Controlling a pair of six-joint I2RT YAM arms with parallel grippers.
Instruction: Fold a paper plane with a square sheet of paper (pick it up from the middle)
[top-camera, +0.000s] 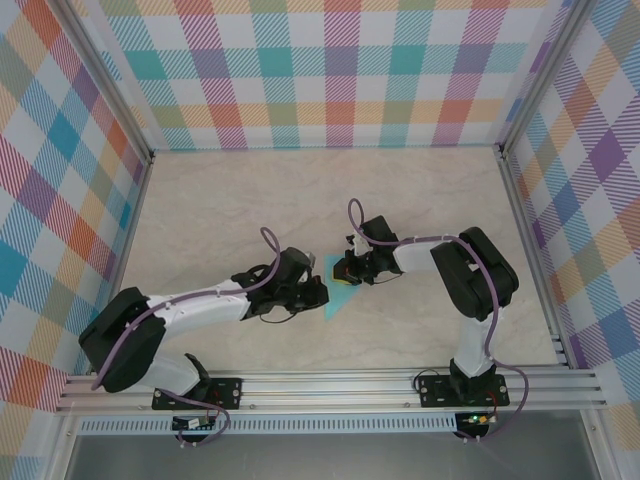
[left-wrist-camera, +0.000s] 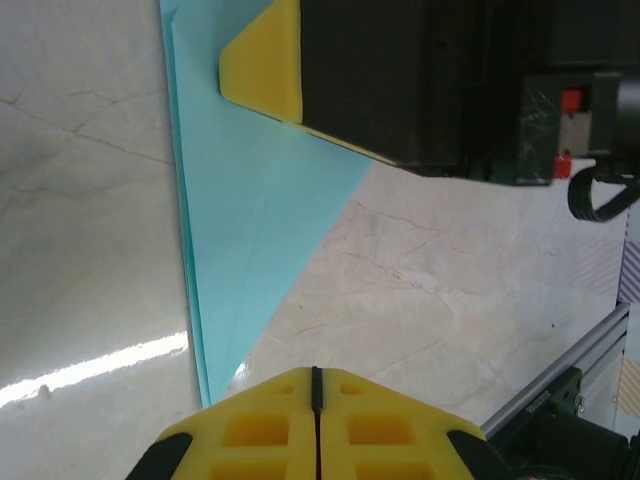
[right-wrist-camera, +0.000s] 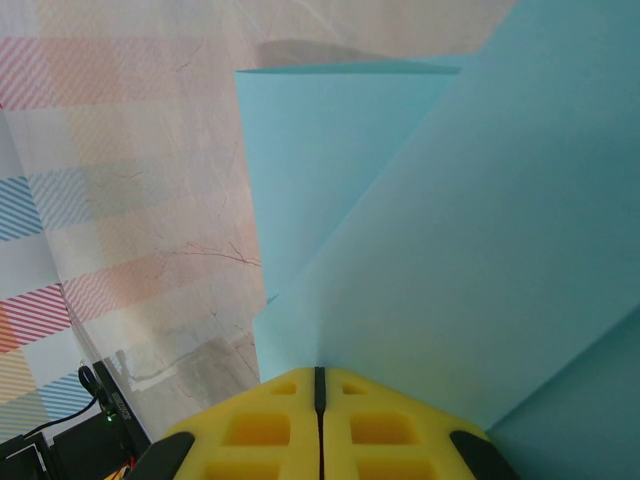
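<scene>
- The left gripper (top-camera: 318, 290) lies low over the marble-patterned table (top-camera: 220, 200), near its middle. In its wrist view its yellow pads (left-wrist-camera: 260, 430) are pressed together – closed, with nothing between them.
- The right gripper (top-camera: 343, 272) faces it from the other side, its pads (right-wrist-camera: 260, 430) likewise closed. Whether any paper is pinched between them I cannot tell.
- The sheet of paper (top-camera: 335, 298) lies between the two grippers, folded into a light-turquoise triangle (left-wrist-camera: 260, 220) – its narrow point ends just beside the left fingertips.
- One right finger (left-wrist-camera: 265, 60) rests on the paper's wide end.
- Seen from the right wrist, one folded layer (right-wrist-camera: 450, 250) overlaps another.
</scene>
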